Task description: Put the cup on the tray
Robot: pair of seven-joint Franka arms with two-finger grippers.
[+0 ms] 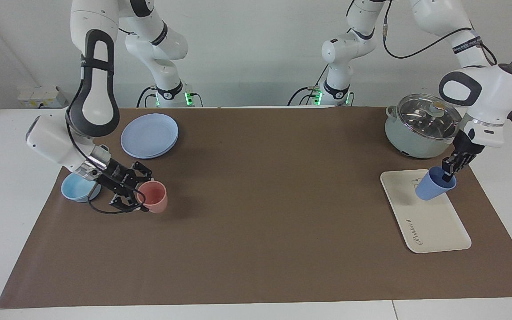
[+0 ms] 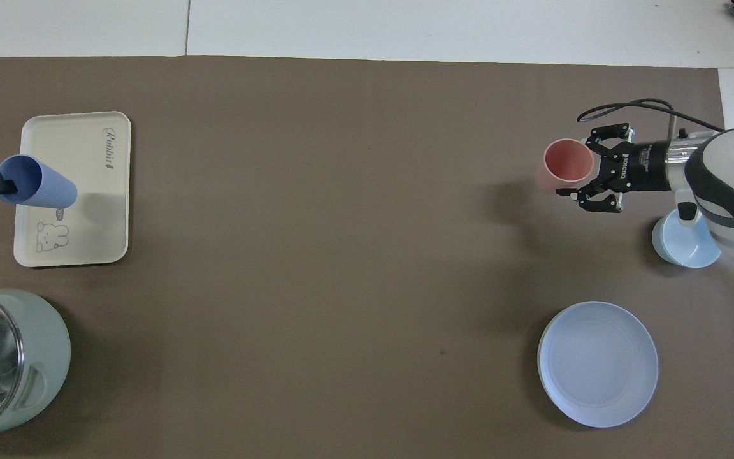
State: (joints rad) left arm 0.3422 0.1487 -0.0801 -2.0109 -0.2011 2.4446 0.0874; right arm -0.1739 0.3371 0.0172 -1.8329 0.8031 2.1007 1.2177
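The left gripper (image 1: 450, 171) has its jaws clamped on the rim of the cup (image 1: 433, 189), which hangs tilted over the tray (image 1: 434, 226) (apparently not touching it). Level the cup, lower until its base seats flat, then release. The right gripper (image 1: 137, 198) grips the pink cup (image 1: 154, 198) around its body.

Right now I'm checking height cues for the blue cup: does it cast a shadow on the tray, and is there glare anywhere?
Overhead view: a soft grey shadow lies on the tray beside the blue cup, offset from it. Facing view: a faint shadow shows on the tray by the tilted blue cup in the left claw; the pot's glass lid carries bright reflections.
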